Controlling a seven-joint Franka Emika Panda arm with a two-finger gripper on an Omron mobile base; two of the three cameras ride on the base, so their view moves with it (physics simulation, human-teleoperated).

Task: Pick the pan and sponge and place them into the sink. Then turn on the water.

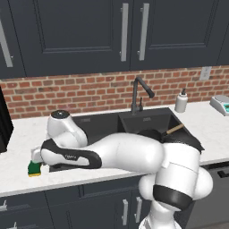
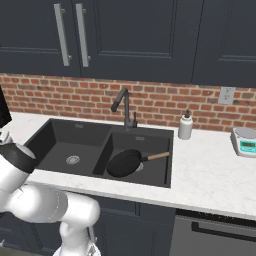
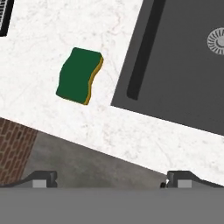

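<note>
The green-topped sponge lies flat on the white counter left of the sink; it also shows at the counter's front left. My gripper hovers above it, open and holding nothing. In the hand view the sponge sits up and left of the fingertips, not between them. The black pan rests in the sink's right basin, its wooden handle pointing right. In the left base view the pan is partly hidden behind my arm. No water shows at the dark faucet.
A white soap dispenser stands right of the faucet by the brick wall. A small scale sits at the far right of the counter. The counter's front edge runs just below the sponge in the hand view, with floor beyond.
</note>
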